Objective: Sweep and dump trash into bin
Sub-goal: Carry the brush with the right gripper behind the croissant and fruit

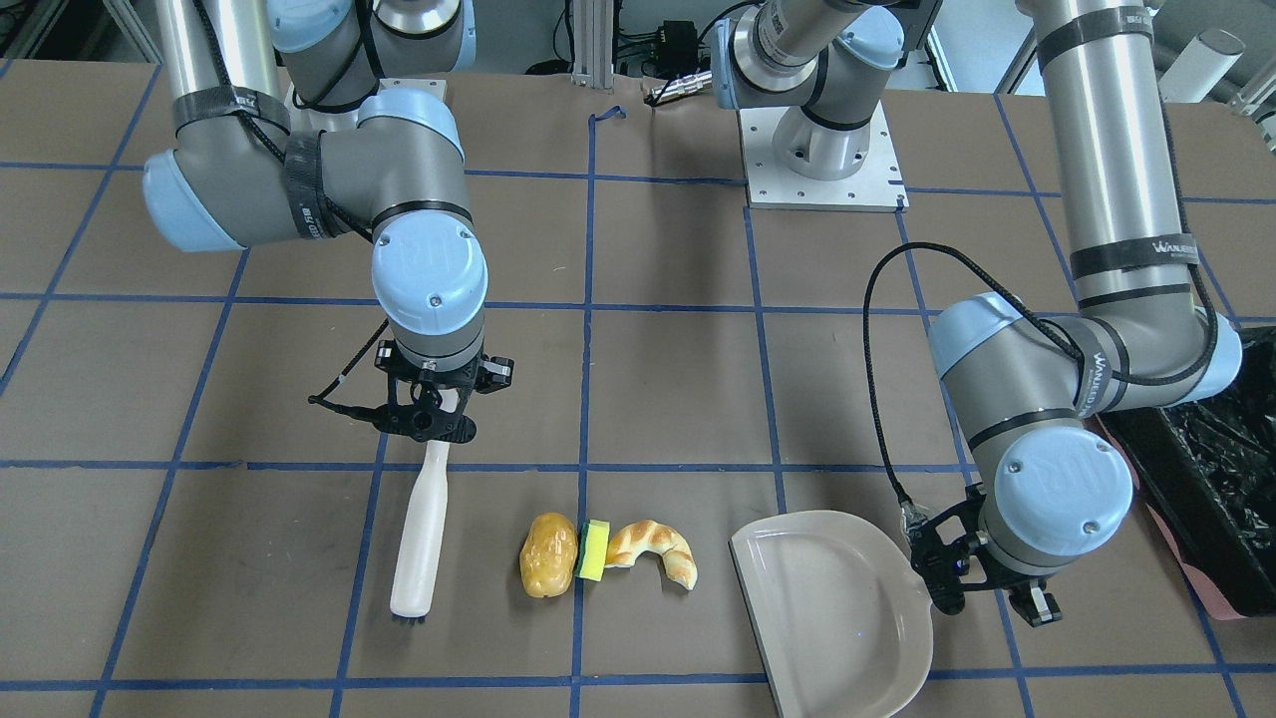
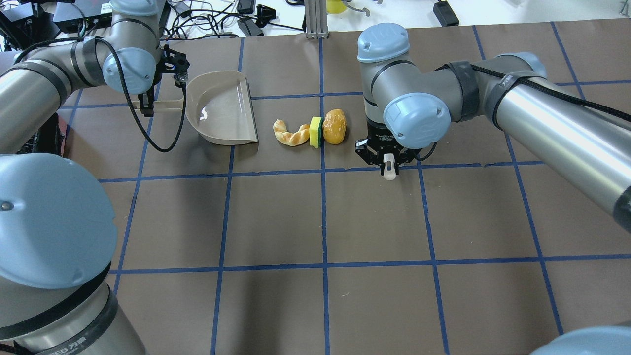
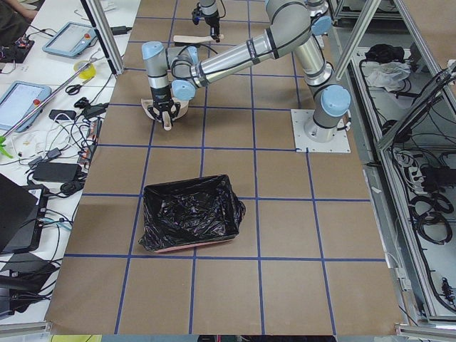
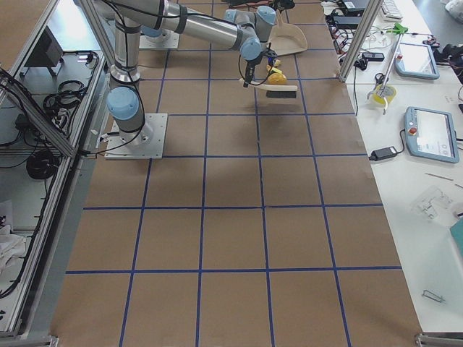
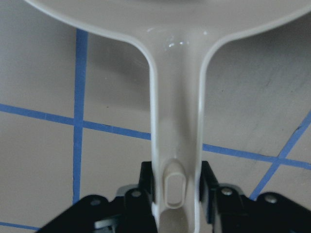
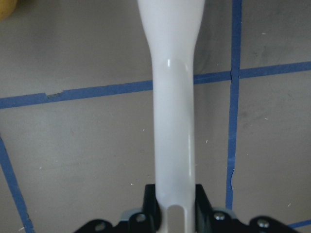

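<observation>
Step in hand: both tools gripped, sweep not yet begun.

The right hand point(image 6: 175, 213) was seen closed on the end of the white brush point(image 1: 420, 538); the handle ran out ahead of the hand, away from the robot. It could not be told whether the bristles were touching the bench point(image 1: 678, 379).

The left hand point(image 5: 176, 191) was seen clamped on the handle end of the beige dustpan point(image 1: 837, 618), whose pan lay ahead of that hand.

The trash was found in one short row between the two hands, off the brush's left-hand side, with the dustpan's straight open edge turned toward it. The potato-like lump point(image 1: 548, 568) lay nearest the brush. The sponge point(image 1: 595, 564) was touching it. The croissant-shaped piece point(image 1: 653, 553) was against the sponge and nearest the dustpan, though apart from it. Nothing was seen inside the pan.

The bin point(image 3: 164, 221) stood beyond the left hand, on the side away from the trash.

Next move, as judged: the brush is to be drawn sideways from the right hand toward the left, so that the row is pushed across the pan's lip. The pan edge should be held flat on the bench. The round lump was judged likely to roll off line.

Count:
- hands: two
- brush: one
- dustpan: one
- bin: one
- trash: three (one lump, one sponge, one croissant piece)
</observation>
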### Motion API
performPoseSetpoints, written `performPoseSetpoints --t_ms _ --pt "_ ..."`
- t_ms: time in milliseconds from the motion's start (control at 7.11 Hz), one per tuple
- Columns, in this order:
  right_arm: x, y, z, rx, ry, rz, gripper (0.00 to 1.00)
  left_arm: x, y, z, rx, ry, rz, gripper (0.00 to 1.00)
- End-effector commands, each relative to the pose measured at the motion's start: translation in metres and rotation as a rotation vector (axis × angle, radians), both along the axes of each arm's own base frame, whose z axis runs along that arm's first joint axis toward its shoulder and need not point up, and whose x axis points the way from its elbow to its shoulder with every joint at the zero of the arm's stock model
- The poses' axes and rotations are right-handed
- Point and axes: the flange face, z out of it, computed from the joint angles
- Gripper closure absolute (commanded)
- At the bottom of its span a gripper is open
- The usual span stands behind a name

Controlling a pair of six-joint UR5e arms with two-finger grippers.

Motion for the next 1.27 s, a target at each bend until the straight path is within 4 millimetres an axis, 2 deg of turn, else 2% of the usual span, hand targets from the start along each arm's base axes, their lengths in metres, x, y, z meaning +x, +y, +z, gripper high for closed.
performPoseSetpoints --t_ms 0,422,843,1124 --pt "0.000 0.001 0.003 0.002 0.004 0.001 1.00 -0.030 0.002 0.002 0.027 -0.005 -0.110 1.00" --pt "0.001 0.001 0.004 0.002 -0.007 -0.001 1.00 -0.030 0.005 0.003 0.046 -0.002 -0.172 1.00" --pt "0.007 -0.006 0.013 0.015 -0.017 -0.001 1.00 -0.030 0.004 -0.001 0.045 -0.002 -0.162 1.00" --pt "0.013 -0.014 -0.003 0.029 -0.002 -0.058 1.00 -0.029 0.011 -0.003 0.013 -0.010 -0.147 1.00"
